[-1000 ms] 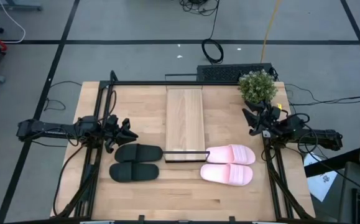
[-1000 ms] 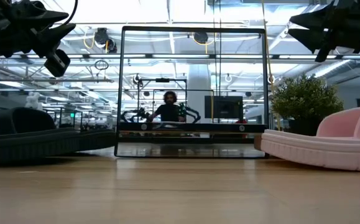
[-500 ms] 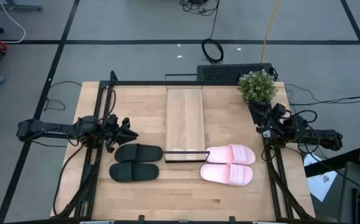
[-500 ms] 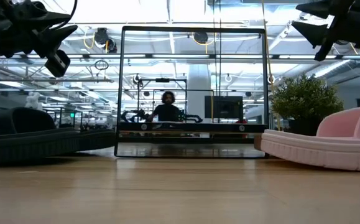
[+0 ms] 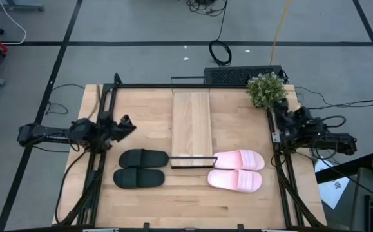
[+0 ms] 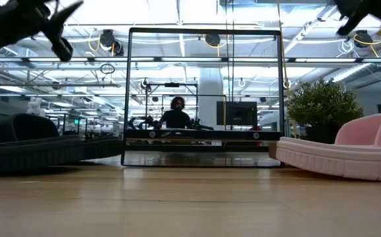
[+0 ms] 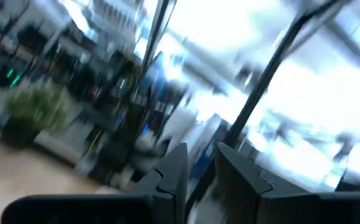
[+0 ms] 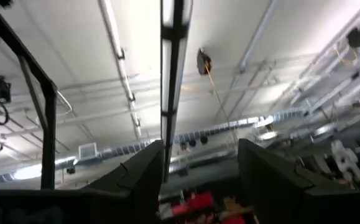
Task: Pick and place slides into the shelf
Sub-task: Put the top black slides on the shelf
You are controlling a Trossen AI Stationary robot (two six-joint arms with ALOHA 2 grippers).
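Wooden table (image 5: 141,206), seen from above. Long plank shelf (image 5: 191,125) down the middle, thin black frame at its near end. Black slides (image 5: 141,167) lie side by side left of that end; pink slides (image 5: 238,170) right of it. Left gripper (image 5: 123,124) hovers beyond the black pair, near the left rail. Right gripper (image 5: 280,117) sits at the right edge, beside a potted plant (image 5: 267,89).

- robotics lab / open industrial hall, not a home
- wood bench (image 5: 141,200) on black metal frame, arm rig clamped at left & right edges
- grey floor w/ black tape lines (image 5: 141,44), loose cables (image 5: 220,51) past bench's far edge
- low view: high ceiling, strip lights (image 6: 197,60), exposed ducts
- more rigs & a person at a workstation (image 6: 177,113) in bkgd
- potted plant (image 5: 267,89) at far right corner
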